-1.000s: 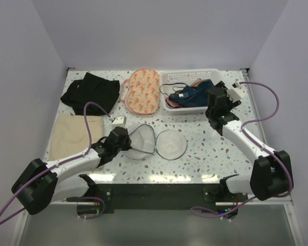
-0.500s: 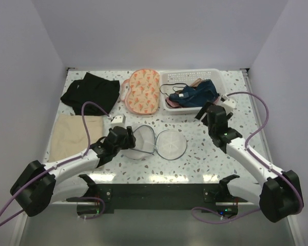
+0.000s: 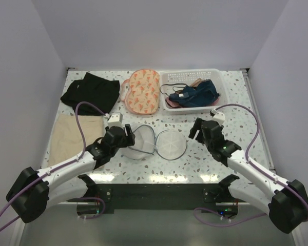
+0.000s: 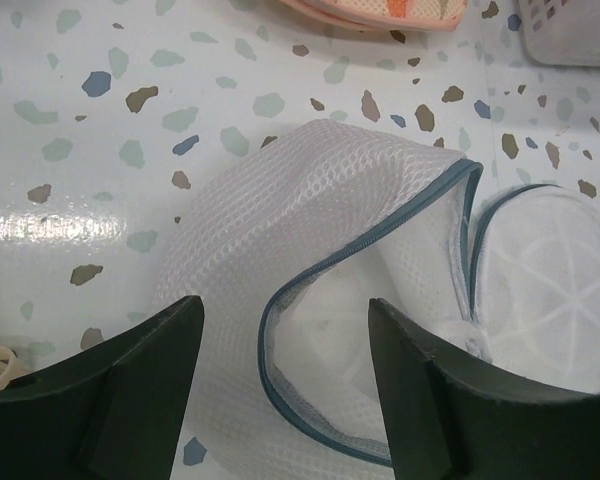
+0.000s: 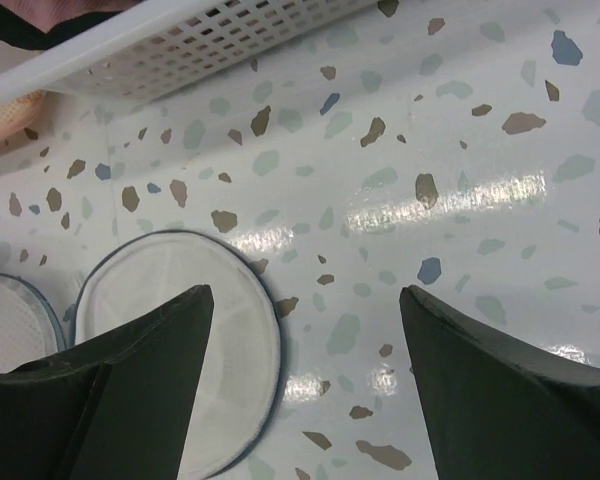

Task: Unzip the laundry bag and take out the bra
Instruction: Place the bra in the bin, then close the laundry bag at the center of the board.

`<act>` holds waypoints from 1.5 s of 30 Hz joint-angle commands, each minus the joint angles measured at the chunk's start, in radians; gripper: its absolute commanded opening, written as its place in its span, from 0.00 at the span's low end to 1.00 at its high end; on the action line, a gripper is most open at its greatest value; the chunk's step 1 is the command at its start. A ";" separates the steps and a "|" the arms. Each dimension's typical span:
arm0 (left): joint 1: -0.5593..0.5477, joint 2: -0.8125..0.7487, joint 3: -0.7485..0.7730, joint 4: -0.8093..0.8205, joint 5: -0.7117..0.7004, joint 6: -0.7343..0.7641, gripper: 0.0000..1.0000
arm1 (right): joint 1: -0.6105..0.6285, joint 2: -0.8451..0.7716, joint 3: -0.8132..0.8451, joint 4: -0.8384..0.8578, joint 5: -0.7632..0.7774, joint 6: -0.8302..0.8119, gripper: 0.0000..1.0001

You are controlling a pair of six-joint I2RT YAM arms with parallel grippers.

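The white mesh laundry bag [image 3: 140,142] with its blue zipper edge lies unzipped in the middle of the table. Its flat round lid [image 3: 172,144] is folded out to the right. In the left wrist view the bag [image 4: 310,220] gapes and only white mesh shows inside. A navy bra [image 3: 195,95] lies in the white basket [image 3: 192,74] at the back. My left gripper [image 3: 129,134] [image 4: 285,305] hovers open over the bag's left rim, holding nothing. My right gripper [image 3: 197,129] [image 5: 306,292] is open and empty over bare table, just right of the lid [image 5: 160,275].
A peach patterned padded piece [image 3: 142,91] lies left of the basket [image 5: 180,50]. Black clothing [image 3: 90,92] sits at the back left and a beige cloth [image 3: 72,134] along the left side. Pink fabric shares the basket with the navy bra.
My left gripper has opened, letting go of the bag's edge. The right arm has drawn back from the basket toward the front and now sits beside the bag's lid.
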 commanded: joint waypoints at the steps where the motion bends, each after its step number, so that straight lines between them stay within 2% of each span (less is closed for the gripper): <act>1: 0.005 -0.012 0.040 -0.022 -0.039 0.029 0.73 | 0.003 -0.017 -0.029 -0.017 -0.036 0.011 0.79; 8: 0.006 0.001 0.067 -0.051 -0.064 0.043 0.80 | 0.003 0.015 -0.063 0.017 -0.087 0.020 0.79; 9: 0.006 0.001 0.067 -0.050 -0.064 0.045 0.85 | 0.003 0.035 -0.067 0.037 -0.096 0.019 0.77; 15: 0.006 0.007 0.077 -0.050 -0.064 0.058 1.00 | 0.013 0.094 -0.095 0.096 -0.136 0.022 0.76; 22: 0.006 0.027 0.088 -0.037 -0.056 0.065 1.00 | 0.026 0.169 -0.096 0.153 -0.217 0.011 0.74; 34: 0.005 0.047 0.064 -0.060 -0.096 0.049 1.00 | 0.046 0.256 -0.124 0.215 -0.272 0.048 0.67; 38: 0.006 0.047 0.065 -0.064 -0.107 0.049 1.00 | 0.053 0.287 -0.124 0.233 -0.286 0.055 0.54; 45: 0.006 0.048 0.067 -0.064 -0.112 0.049 1.00 | 0.057 0.324 -0.116 0.207 -0.260 0.059 0.46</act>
